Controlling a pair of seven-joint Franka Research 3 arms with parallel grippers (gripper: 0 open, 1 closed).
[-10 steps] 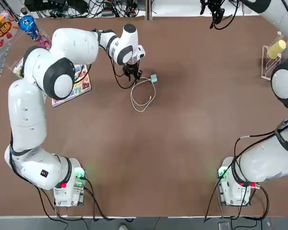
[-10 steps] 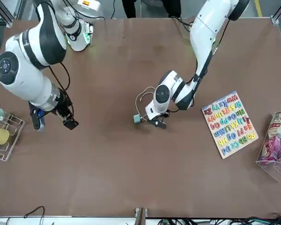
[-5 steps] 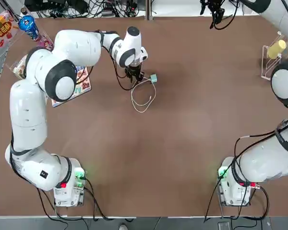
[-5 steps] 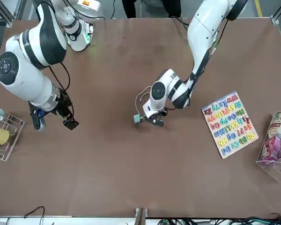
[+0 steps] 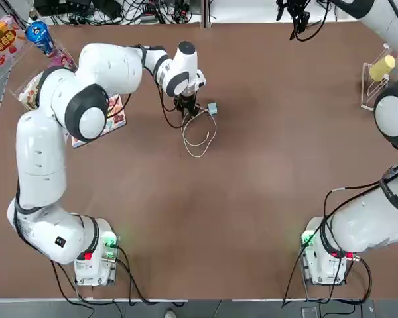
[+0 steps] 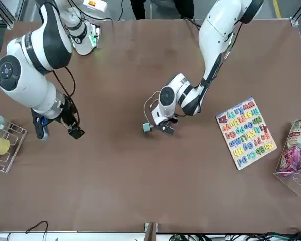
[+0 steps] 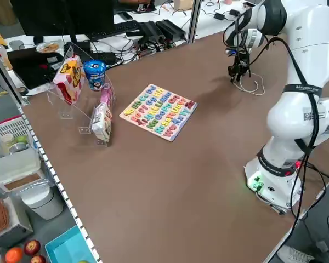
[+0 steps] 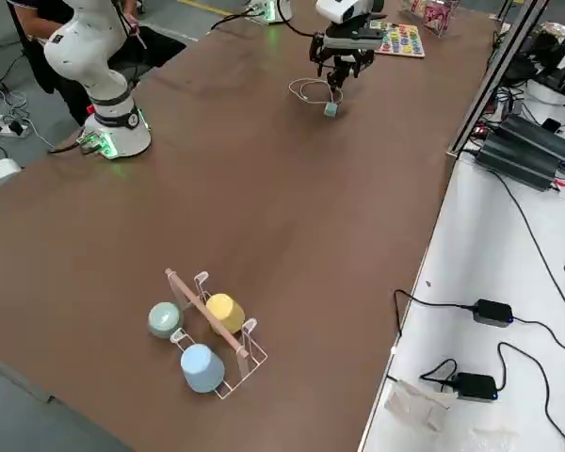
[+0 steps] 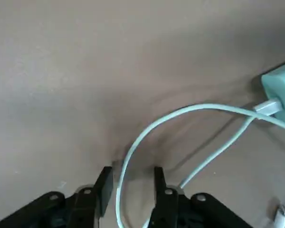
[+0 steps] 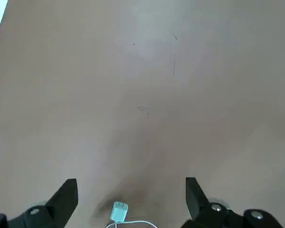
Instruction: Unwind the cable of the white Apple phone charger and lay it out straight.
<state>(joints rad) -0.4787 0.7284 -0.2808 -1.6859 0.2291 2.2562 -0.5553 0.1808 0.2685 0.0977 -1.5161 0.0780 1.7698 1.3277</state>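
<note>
Risk comes first: the left gripper [image 9: 130, 190], its jaws half closed astride the cable [image 9: 190, 113] but not yet pinching it, sits just beside the white Apple phone charger [image 5: 212, 108]. The thin cord could slip free, or a pull could drag the light charger across the desk [image 5: 265, 199]. The right gripper [image 10: 130, 197], jaws released, hangs well away. No writing is readable on the charger.

Brown table [image 5: 252, 199]; white bench [image 8: 508, 311] alongside, black cables [image 8: 508, 212], adapters [image 8: 492, 312].
</note>
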